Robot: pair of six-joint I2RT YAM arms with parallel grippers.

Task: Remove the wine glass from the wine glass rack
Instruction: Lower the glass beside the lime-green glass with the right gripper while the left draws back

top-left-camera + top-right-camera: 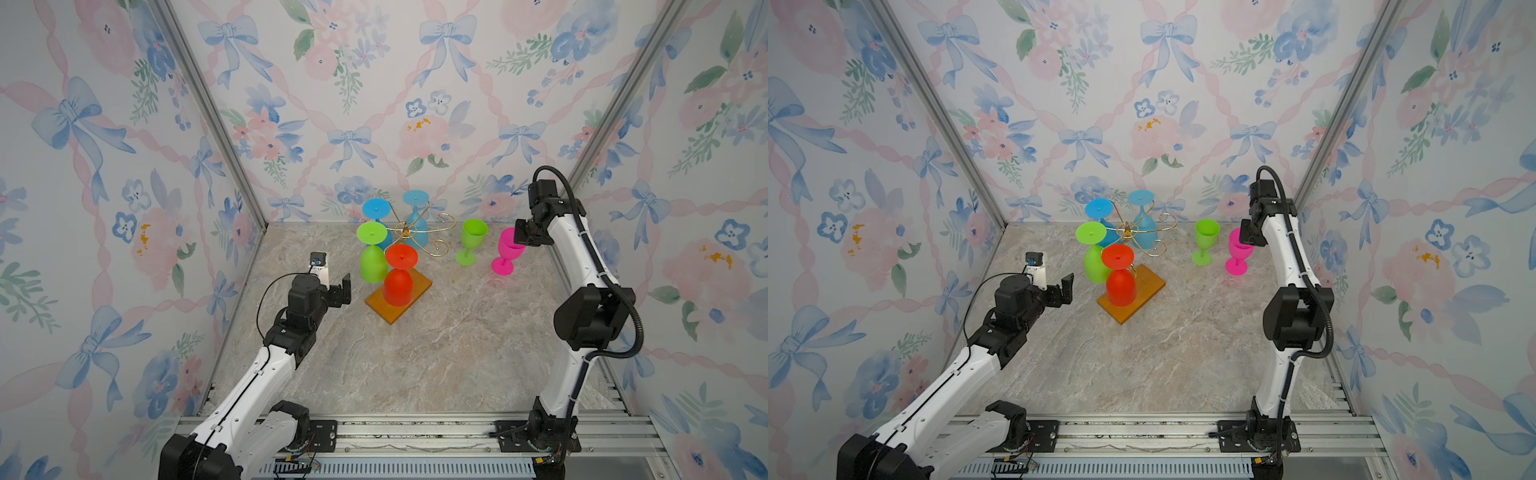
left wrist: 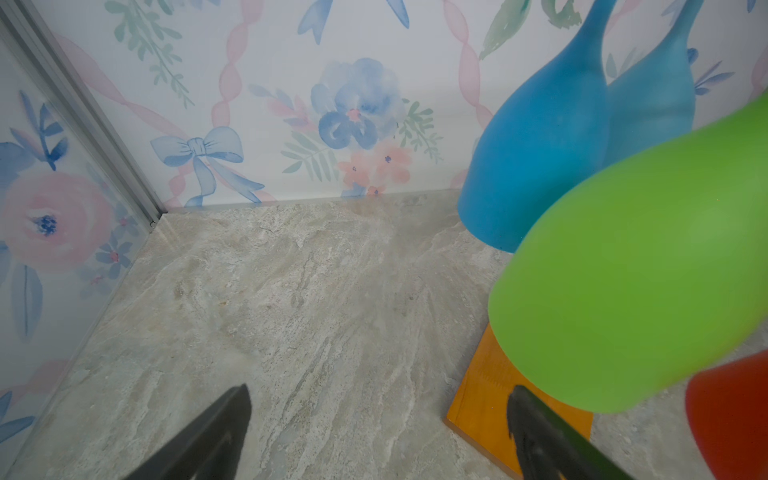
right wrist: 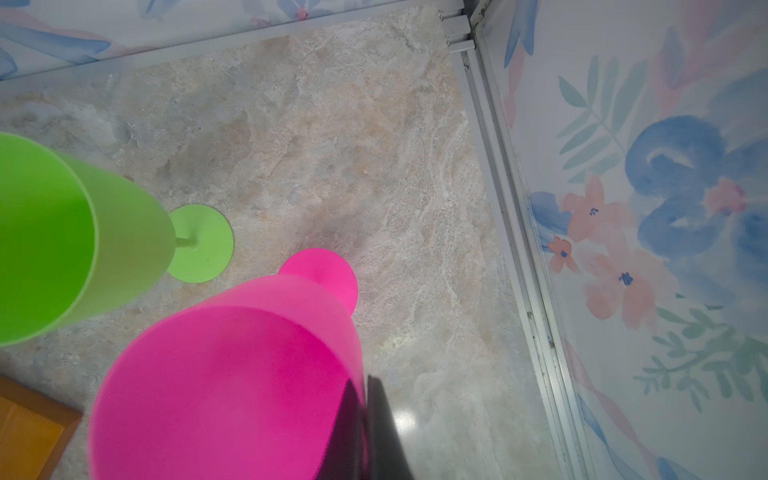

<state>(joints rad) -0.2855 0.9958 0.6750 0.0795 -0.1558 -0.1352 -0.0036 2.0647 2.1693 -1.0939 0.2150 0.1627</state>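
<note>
The gold wire wine glass rack (image 1: pixel 405 227) stands on its orange wooden base (image 1: pixel 420 286) at the back middle in both top views. Hanging upside down from it are a red wine glass (image 1: pixel 398 286), a green one (image 1: pixel 372 266) and two blue ones (image 1: pixel 376 210). My right gripper (image 3: pixel 365 388) is shut on the rim of an upright pink wine glass (image 1: pixel 505 257), one finger inside the bowl and one outside, to the right of the rack. Its foot is at or just above the table. My left gripper (image 2: pixel 379 392) is open and empty, just left of the green hanging glass (image 2: pixel 623 270).
A second green wine glass (image 1: pixel 471 241) stands upright on the marble table between the rack and the pink glass. Floral walls with metal posts close in the back and both sides. The right wall (image 3: pixel 623 208) is close to the pink glass.
</note>
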